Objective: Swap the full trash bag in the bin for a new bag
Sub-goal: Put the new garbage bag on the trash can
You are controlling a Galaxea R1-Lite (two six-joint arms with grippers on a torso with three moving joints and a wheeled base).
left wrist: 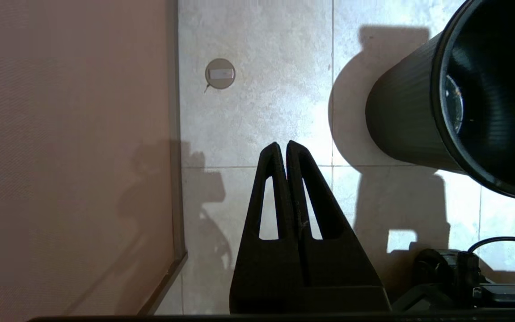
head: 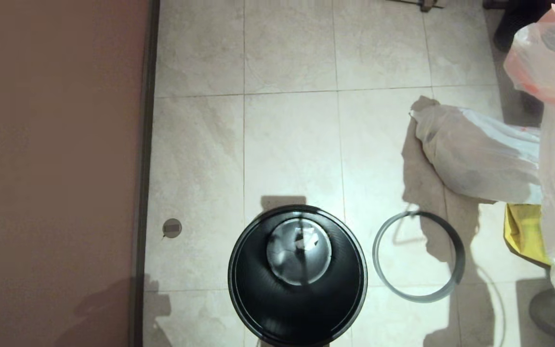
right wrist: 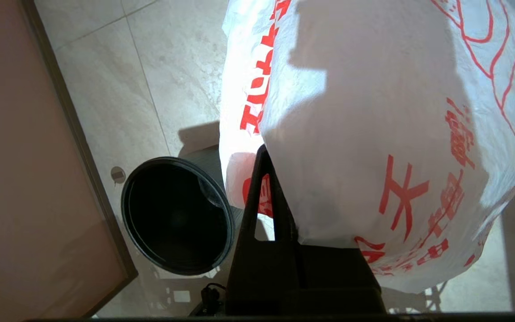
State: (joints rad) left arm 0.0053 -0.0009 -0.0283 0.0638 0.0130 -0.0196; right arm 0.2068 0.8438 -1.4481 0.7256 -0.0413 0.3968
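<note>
With the right gripper clamped shut on the thin white orange-red-printed new bag, carry it over the round black plastic bin, clear of the full translucent trash bag lying beyond; left gripper closed, empty.

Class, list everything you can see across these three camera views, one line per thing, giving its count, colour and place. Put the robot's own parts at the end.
bin: one, shiny black, standing open on the floor, nothing lining it.
grey hoop: one, grey, flat on the floor beside the bin, off it.
full trash bag: one, translucent white, lying on the floor beyond the hoop.
new bag: one, white with orange-red print, hanging from the right gripper.
yellow bag: one, yellow, on the floor, partly hidden by the new bag.
floor disc: one, grey, round, set in a tile near the wall.
wall: one, reddish-brown.
left gripper: one, black, shut, empty, above the floor.
right gripper: one, black, shut on the new bag.
</note>
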